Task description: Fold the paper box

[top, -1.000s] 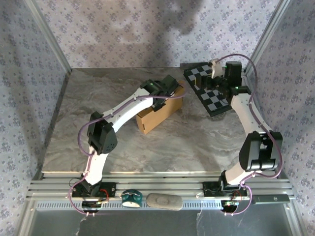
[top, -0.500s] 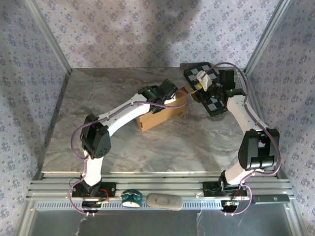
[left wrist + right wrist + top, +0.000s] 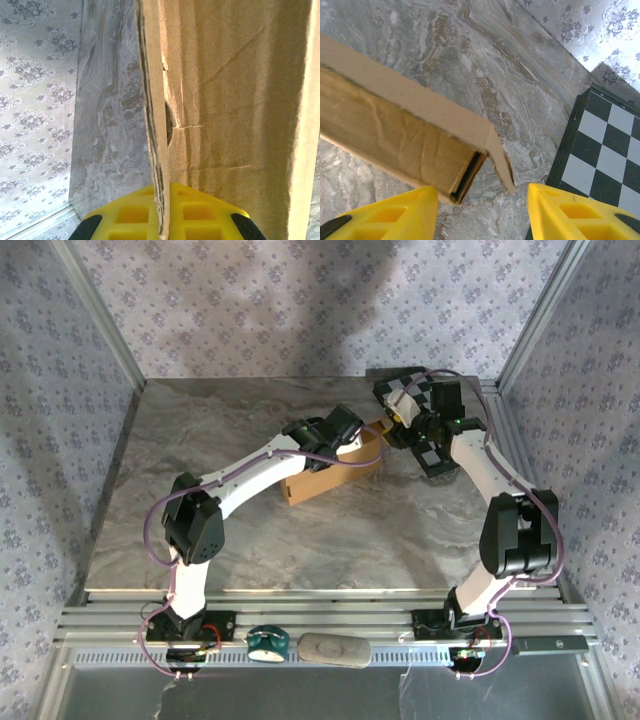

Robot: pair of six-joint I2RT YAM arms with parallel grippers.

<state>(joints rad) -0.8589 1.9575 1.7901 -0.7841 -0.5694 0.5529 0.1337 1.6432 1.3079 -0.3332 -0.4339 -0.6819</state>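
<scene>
The plain brown corrugated cardboard paper box [image 3: 325, 478] lies near the middle of the grey marbled table [image 3: 200, 450], its long axis running from near-left to far-right.

Left hand [image 3: 347, 432]: positioned over the far-right part of the paper box. In the left wrist view the left hand [image 3: 162, 217] is closed on one upright cardboard wall, the wall edge passing between the yellow fingers [image 3: 205, 212]; the broad creased panel of the paper box [image 3: 235, 100] extends to the right of that wall.

Right hand [image 3: 398, 426]: positioned just beyond the far-right end of the paper box, above the near-left edge of the black-and-grey checkerboard panel [image 3: 438, 462]. In the right wrist view the right hand [image 3: 482, 210] has its yellow fingers [image 3: 570, 210] spread apart, and the open end of the paper box [image 3: 395, 130] lies in line with the gap between them. Contact between these fingers and the cardboard cannot be determined
</scene>
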